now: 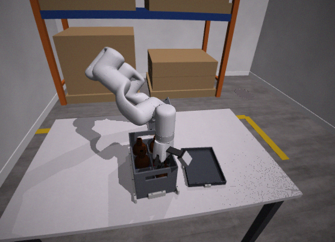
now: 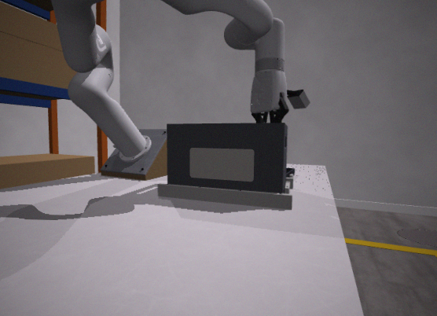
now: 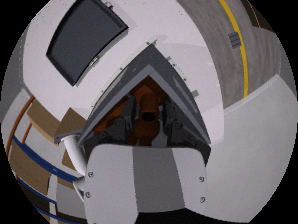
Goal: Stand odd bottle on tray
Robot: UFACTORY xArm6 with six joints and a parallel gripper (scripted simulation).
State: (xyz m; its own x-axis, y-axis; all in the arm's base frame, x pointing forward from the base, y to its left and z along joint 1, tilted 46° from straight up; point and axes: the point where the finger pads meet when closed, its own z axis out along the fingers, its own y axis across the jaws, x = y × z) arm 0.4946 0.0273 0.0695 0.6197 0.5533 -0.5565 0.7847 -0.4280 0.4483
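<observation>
The grey crate (image 1: 155, 186) (image 2: 178, 164) (image 3: 150, 61) stands on the table with brown bottles in it. Two bottles, one behind the other (image 1: 139, 148) (image 1: 142, 162), stand along its left side in the top view. Part of another bottle (image 1: 152, 145) shows at the back. My gripper (image 1: 160, 165) (image 2: 269, 120) (image 3: 149, 103) points down into the front right of the crate. It is partly open, its fingers on either side of a bottle neck (image 3: 148, 105), with small gaps in the wrist view. The black tray (image 1: 205, 166) (image 3: 87, 37) is level and empty. Exact neck widths cannot be told.
The tray lies just right of the crate in the top view. Pale stops (image 1: 156, 194) sit at the crate's foot. The crate's walls and dividers surround my fingers closely. The arm's base plate (image 2: 151, 154) stands behind the crate. Shelving with cardboard boxes (image 1: 182, 71) stands beyond the table.
</observation>
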